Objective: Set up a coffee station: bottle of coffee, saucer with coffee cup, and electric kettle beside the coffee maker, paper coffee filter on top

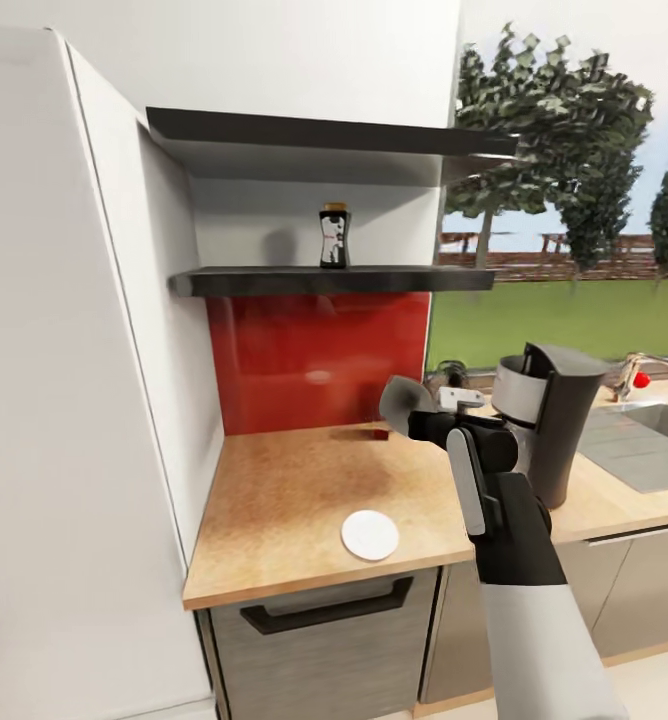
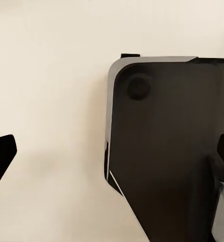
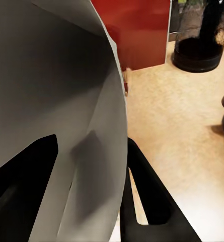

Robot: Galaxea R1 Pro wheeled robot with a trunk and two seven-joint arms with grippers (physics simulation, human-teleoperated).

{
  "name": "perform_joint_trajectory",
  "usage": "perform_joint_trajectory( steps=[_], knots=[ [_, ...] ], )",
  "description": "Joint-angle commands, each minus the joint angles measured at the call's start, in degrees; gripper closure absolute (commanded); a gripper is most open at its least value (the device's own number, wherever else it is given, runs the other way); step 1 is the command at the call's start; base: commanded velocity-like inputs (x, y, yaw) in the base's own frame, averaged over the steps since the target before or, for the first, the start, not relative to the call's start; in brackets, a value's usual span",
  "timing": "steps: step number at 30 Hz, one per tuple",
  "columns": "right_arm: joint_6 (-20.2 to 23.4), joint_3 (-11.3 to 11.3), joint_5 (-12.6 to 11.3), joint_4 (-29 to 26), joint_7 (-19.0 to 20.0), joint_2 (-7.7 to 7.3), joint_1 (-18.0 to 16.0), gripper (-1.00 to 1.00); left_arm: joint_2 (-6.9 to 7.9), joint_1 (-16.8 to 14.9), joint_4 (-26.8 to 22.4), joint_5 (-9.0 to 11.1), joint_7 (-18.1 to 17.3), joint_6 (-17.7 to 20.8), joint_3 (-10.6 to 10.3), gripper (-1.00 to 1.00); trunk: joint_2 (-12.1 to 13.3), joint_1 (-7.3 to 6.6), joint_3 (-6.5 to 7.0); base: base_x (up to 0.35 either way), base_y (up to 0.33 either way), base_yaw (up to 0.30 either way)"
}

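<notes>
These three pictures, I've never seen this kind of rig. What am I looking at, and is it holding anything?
It's a simulated two-armed robot in a kitchen. The big picture comes from a camera on its head; the other two come from cameras by each gripper.

In the head view, the right gripper is raised over the kitchen countertop, holding a pale grey cone, the paper coffee filter. The right wrist view sees that filter up close, pinched between dark fingers.

On the counter lie a white saucer and the coffee maker. The bottle of coffee stands on the black kitchen shelf.

The left wrist view shows a pale surface and a dark rounded panel I can't identify.
</notes>
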Motion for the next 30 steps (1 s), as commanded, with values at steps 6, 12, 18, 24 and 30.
perform_joint_trajectory(
  steps=[6,12,18,24,30],
  knots=[
    [0.2,0.0,-0.5,0.0,-0.4,0.02,0.0,1.00,-0.01,0.0,0.0,0.1,0.1,-0.2,0.2,-1.00,0.0,0.03,-0.02,0.126,-0.272,0.000],
    [0.2,0.0,-0.5,0.0,-0.4,0.02,0.0,1.00,0.02,0.0,0.0,0.1,0.1,-0.2,0.2,-1.00,0.0,0.03,-0.02,0.126,-0.272,0.000],
    [0.2,0.0,-0.5,0.0,-0.4,0.02,0.0,1.00,0.00,0.0,0.0,0.1,0.1,-0.2,0.2,-1.00,0.0,0.03,-0.02,0.071,-0.272,0.000],
    [0.2,0.0,-0.5,0.0,-0.4,0.02,0.0,1.00,0.07,0.0,0.0,0.1,0.1,-0.2,0.2,-1.00,0.0,0.03,-0.02,0.007,-0.272,0.000],
    [0.1,0.1,-0.5,0.2,-0.4,0.02,0.0,1.00,0.00,0.0,0.0,0.1,0.1,-0.2,0.2,-1.00,0.0,0.03,-0.02,0.000,-0.272,0.000]
  ],
)
